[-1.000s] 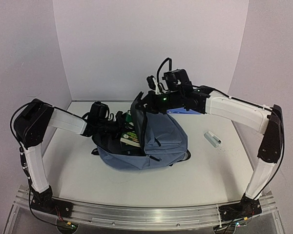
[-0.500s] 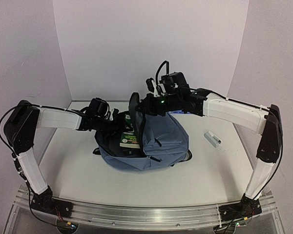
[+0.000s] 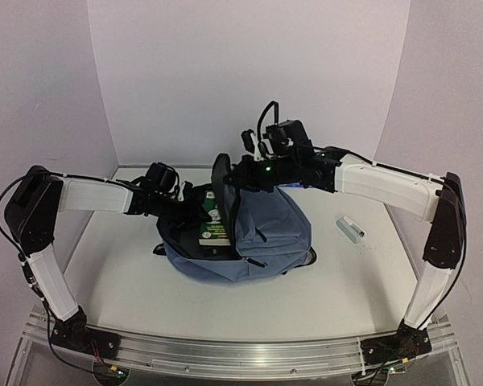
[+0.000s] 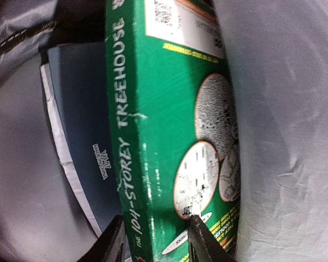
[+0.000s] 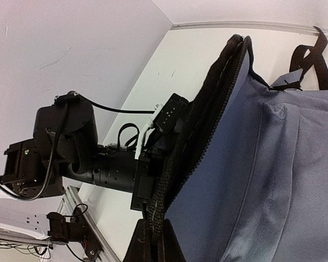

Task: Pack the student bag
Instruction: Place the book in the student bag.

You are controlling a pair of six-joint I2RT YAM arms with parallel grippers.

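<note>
1. Lying near the middle of the white surface [image 3: 346, 281], the large, soft slate-blue fabric student bag [image 3: 266, 229] has its mouth turned toward the left arm, probably so that arm can load it.
2. The bag's dark-lined front flap [image 3: 222, 186] stands upright because the right tool [image 5: 154, 237] is pinched tight on its black zipper edge [image 5: 208, 109], which holds the opening wide.
3. Inside, a green paperback book [image 4: 164, 136] with "Storey Treehouse" on its spine sits against a flat blue notebook [image 4: 85, 136]. Grey lining lies on the book's other side.
4. The left tool [image 4: 156, 245] sits at the book's near end with a finger on either side. I cannot tell whether it is pinching the book or is loose.
5. Room inside is tight, with lining crowding the book. I judge a straight pull back toward the mouth to be the cleanest exit, avoiding the zipper teeth.
6. Outside, the surface offers open room. A small pale oblong object [image 3: 350, 228] lies well apart to the bag's right, and walls close off the back and sides.
</note>
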